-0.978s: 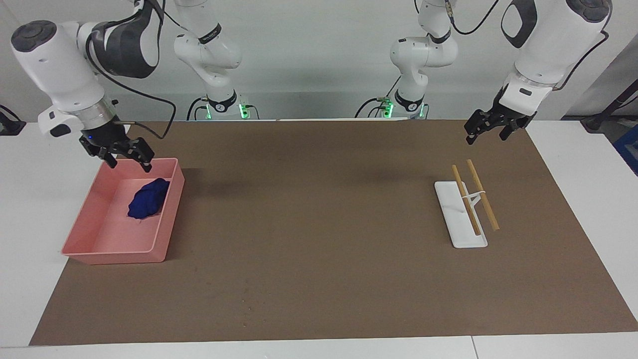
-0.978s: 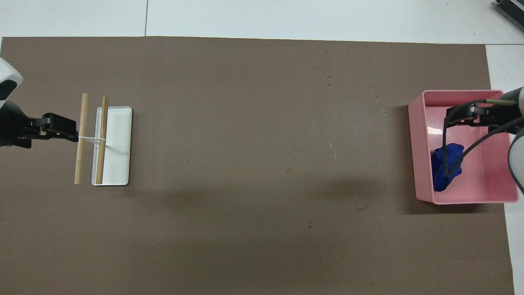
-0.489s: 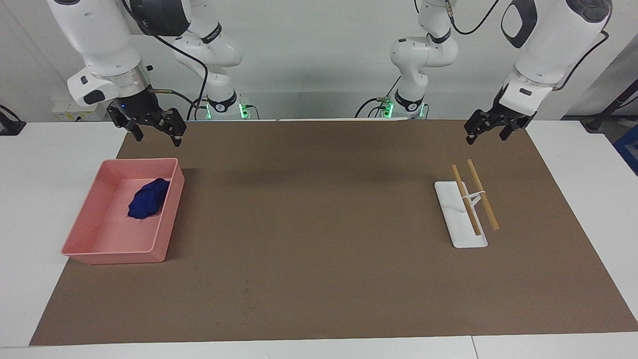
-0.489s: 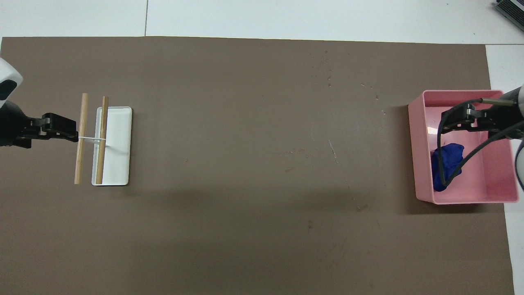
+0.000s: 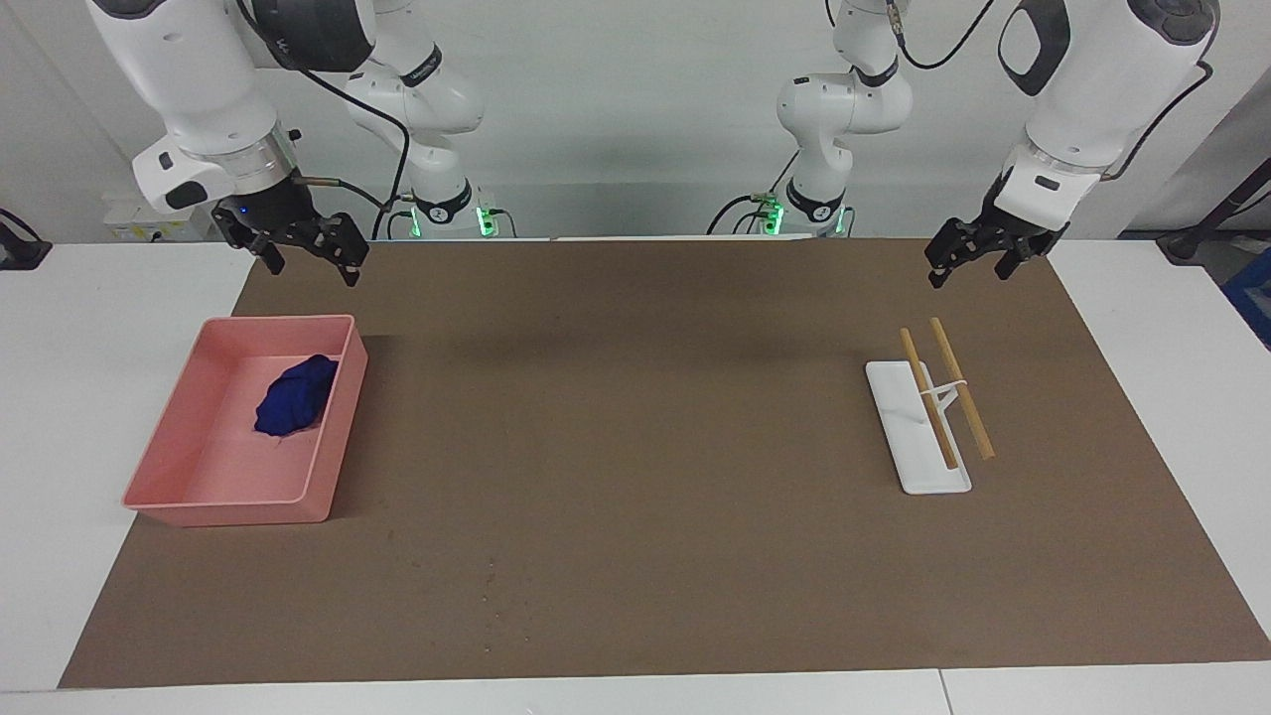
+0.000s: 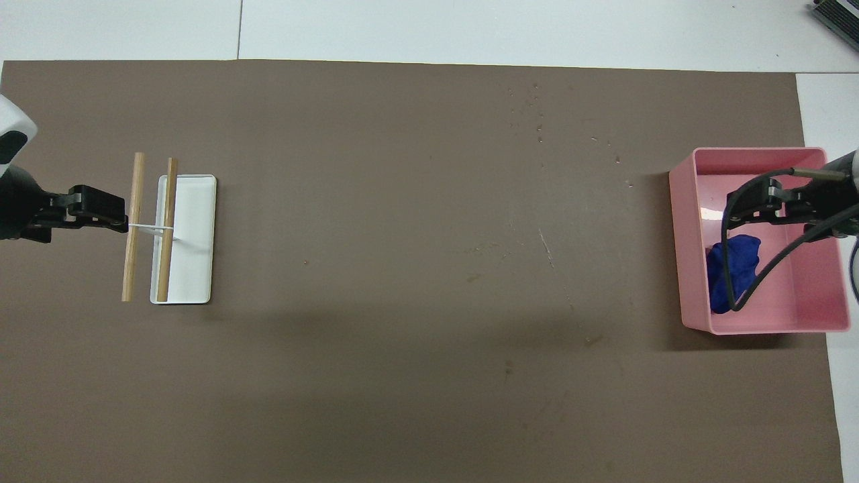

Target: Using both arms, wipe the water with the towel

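The navy towel (image 5: 295, 395) lies bunched in a pink bin (image 5: 333, 437) at the right arm's end of the table; it also shows in the overhead view (image 6: 728, 275). My right gripper (image 5: 310, 266) hangs open and empty in the air high above the bin; in the overhead view it (image 6: 746, 204) covers part of the bin (image 6: 684, 235). The water is a thin streak of tiny droplets (image 6: 537, 121) on the brown mat, farther from the robots, also seen faintly in the facing view (image 5: 489, 596). My left gripper (image 5: 968, 268) waits open over the mat near the wooden sticks.
A flat white tray (image 5: 914, 457) with two wooden sticks (image 5: 961, 387) joined by a white band lies at the left arm's end; they also show in the overhead view, tray (image 6: 194, 235) and sticks (image 6: 131, 268). A brown mat (image 5: 635, 447) covers the table.
My right gripper rose a little higher above the bin and moved toward the robots, empty. The towel stayed in the bin. The left arm has not moved.
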`<act>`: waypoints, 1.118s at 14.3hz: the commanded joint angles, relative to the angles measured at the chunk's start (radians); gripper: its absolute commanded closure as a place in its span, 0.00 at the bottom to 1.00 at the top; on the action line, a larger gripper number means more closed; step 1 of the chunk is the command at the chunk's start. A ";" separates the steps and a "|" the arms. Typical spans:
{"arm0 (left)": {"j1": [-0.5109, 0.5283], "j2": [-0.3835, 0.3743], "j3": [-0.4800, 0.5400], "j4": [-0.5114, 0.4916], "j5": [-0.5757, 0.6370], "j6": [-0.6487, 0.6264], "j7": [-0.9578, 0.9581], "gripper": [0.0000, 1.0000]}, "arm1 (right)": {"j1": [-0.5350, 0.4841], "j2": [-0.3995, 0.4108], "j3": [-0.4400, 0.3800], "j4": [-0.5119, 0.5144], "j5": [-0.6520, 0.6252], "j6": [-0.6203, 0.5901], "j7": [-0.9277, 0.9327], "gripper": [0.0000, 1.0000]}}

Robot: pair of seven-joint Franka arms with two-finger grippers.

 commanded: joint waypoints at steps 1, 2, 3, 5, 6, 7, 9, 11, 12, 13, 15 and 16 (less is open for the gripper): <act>-0.014 -0.021 0.010 -0.023 -0.009 0.012 -0.009 0.00 | -0.010 -0.021 0.006 -0.014 0.000 -0.008 0.001 0.00; -0.014 -0.021 0.010 -0.023 -0.009 0.012 -0.009 0.00 | -0.008 -0.021 0.006 -0.014 0.000 -0.007 0.000 0.00; -0.014 -0.019 0.009 -0.022 -0.009 0.015 -0.009 0.00 | -0.008 -0.023 0.006 -0.014 0.000 -0.007 -0.003 0.00; -0.014 -0.019 0.009 -0.022 -0.011 0.018 -0.011 0.00 | -0.005 -0.023 0.006 -0.012 0.018 -0.005 -0.017 0.00; -0.014 -0.019 0.009 -0.022 -0.009 0.018 -0.011 0.00 | -0.008 -0.021 0.005 -0.012 0.044 -0.002 -0.019 0.00; -0.014 -0.019 0.009 -0.022 -0.009 0.018 -0.011 0.00 | -0.008 -0.023 0.003 -0.012 0.052 0.001 -0.022 0.00; -0.014 -0.021 0.009 -0.022 -0.009 0.015 -0.011 0.00 | -0.007 -0.023 0.005 -0.014 0.050 0.001 -0.019 0.00; -0.014 -0.021 0.009 -0.022 -0.011 0.014 -0.011 0.00 | -0.001 -0.029 0.003 -0.023 0.037 0.008 -0.017 0.00; -0.014 -0.021 0.009 -0.022 -0.011 0.012 -0.011 0.00 | 0.001 -0.029 0.003 -0.023 0.032 0.010 -0.017 0.00; -0.014 -0.021 0.009 -0.022 -0.011 0.012 -0.011 0.00 | 0.002 -0.029 0.003 -0.023 0.017 0.012 -0.019 0.00; -0.014 -0.021 0.009 -0.022 -0.009 0.014 -0.011 0.00 | 0.004 -0.029 0.005 -0.025 -0.002 0.024 -0.046 0.00; -0.014 -0.021 0.009 -0.022 -0.011 0.015 -0.011 0.00 | 0.004 -0.029 0.005 -0.025 -0.003 0.024 -0.048 0.00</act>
